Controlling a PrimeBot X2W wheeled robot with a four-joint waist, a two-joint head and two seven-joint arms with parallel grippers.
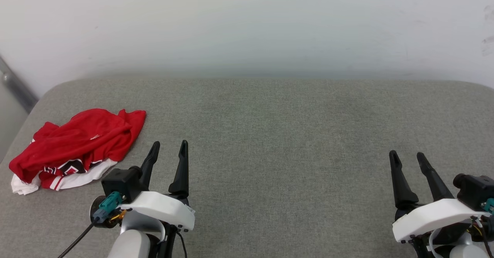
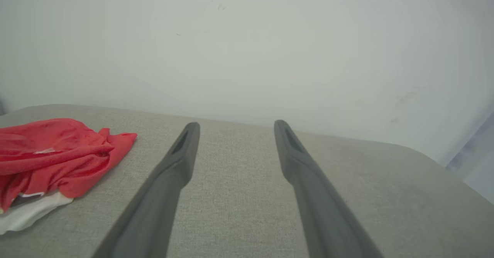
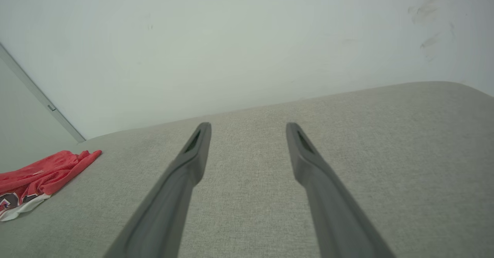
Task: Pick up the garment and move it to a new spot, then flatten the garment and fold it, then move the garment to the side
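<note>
So, shirt [image 1: 77,142]: red one, crumpled in a heap near the counter's [image 1: 270,134] left edge, white bits poking out underneath
Left tool [image 1: 170,144]: wide open, holding nothing, just right of the shirt, not touching it
Right tool [image 1: 406,154]: wide open too, empty, well over on the right side
Wall [image 1: 247,26]: plain white, behind the counter

The red jersey [image 1: 77,146] lies crumpled at the left of the head view, and its black lettering [image 1: 71,168] is mostly buried in folds and unreadable. The left edge of each wrist view cuts the jersey [image 2: 50,154] off. At the lower right of the head view, the wrist behind the right gripper [image 1: 406,154] runs past the frame.
</note>
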